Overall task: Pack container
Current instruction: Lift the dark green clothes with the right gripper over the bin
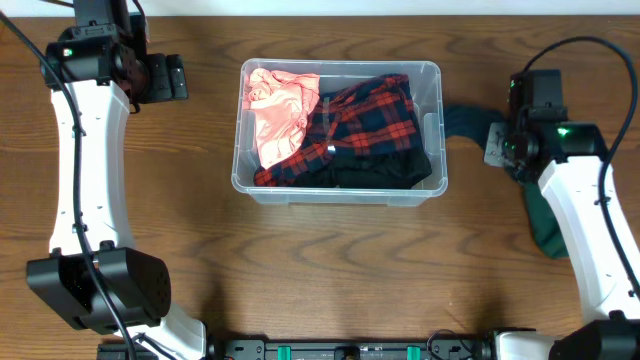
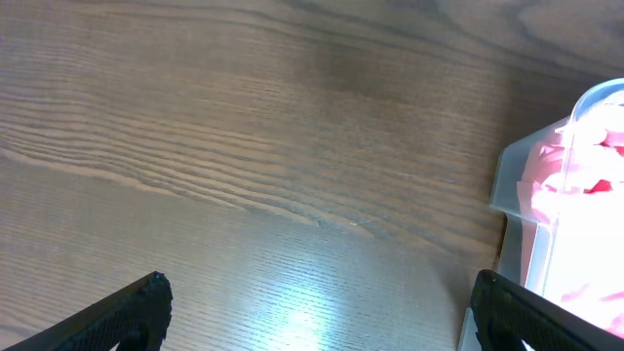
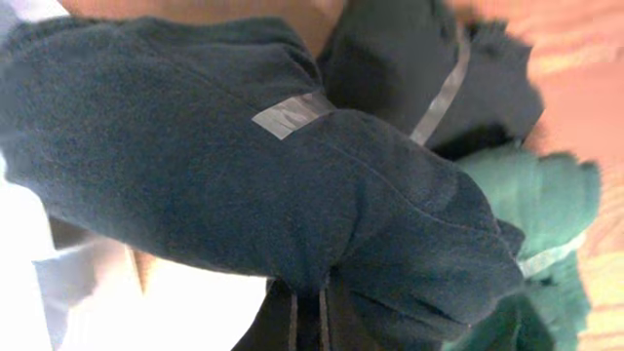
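Overhead view: a brown wooden table (image 1: 200,220) with a visible grain is filling the frame, and a pale strip is running along the top edge. The container (image 1: 340,193), a clear plastic bin with rounded corners and a rimmed edge, is sitting at the centre of the frame, slightly above the middle. A pink garment (image 1: 280,110) is lying in its left part. A red-and-navy checked garment (image 1: 365,120) is spreading across the middle and right, and a black cloth (image 1: 390,170) is showing at the lower right inside. The left gripper (image 1: 168,78) is hanging at the upper left, apart from the container. The right gripper (image 1: 497,145) is standing right of the container, holding a dark cloth (image 1: 462,122) above the table. A green cloth (image 1: 547,238) is trailing down the right side beneath the arm.

Left wrist view: bare wood with a bright glare patch is taking up most of the frame. The two black fingers (image 2: 117,317) are standing far apart at the lower corners, holding nothing. A corner of the container is showing at the right edge, the pink garment visible through its wall.

Right wrist view: the dark cloth is crowding the frame, with grey strips on it. The green cloth is lying at the right. The fingers (image 3: 292,327) at the bottom centre are pressing together on a fold of the dark cloth.
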Controlling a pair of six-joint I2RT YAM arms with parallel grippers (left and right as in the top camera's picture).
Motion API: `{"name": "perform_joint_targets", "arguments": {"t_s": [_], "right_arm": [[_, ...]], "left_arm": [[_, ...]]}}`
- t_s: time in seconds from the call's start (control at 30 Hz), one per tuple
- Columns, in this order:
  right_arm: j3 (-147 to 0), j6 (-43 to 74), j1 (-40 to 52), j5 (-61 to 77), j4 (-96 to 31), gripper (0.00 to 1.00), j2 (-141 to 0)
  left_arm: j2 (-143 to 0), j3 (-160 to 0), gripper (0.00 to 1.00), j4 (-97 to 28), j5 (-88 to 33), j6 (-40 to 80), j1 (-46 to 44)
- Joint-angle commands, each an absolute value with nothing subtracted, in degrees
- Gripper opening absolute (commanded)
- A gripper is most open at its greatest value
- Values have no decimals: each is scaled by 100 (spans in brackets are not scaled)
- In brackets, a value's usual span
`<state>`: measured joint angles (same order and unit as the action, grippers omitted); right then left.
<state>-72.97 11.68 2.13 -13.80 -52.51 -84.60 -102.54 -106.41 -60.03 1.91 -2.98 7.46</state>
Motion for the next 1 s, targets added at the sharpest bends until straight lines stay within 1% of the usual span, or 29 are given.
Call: {"name": "perform_joint_targets", "arguments": {"t_s": [0.0, 0.1, 0.3, 0.47, 0.57, 0.73, 0.97], "right_arm": [[-7852, 784, 183, -1496, -5157, 1, -8350], [-8263, 432, 196, -1468, -5048, 1, -8350], [-8823, -882, 373, -886, -4510, 1, -8350], [-8884, -2235, 847, -290, -3913, 1, -8359], [-8882, -2801, 1219, 27, -3612, 1, -8416], [-8882, -2821, 1721, 30, -3186, 1, -8683], [-8882, -2200, 2161, 30, -2585, 1, -9445]], "left_arm": [[-10291, -10608, 98, -6018, 220, -270, 764], [-10291, -10608, 98, -6018, 220, -268, 764], [-10291, -10608, 98, -6018, 220, -268, 764], [-10291, -10608, 98, -6018, 220, -268, 764], [-10291, -10608, 98, -6018, 220, -268, 764], [-10291, -10608, 98, -6018, 220, -268, 764], [-10291, -10608, 98, -6018, 220, -268, 764]]}}
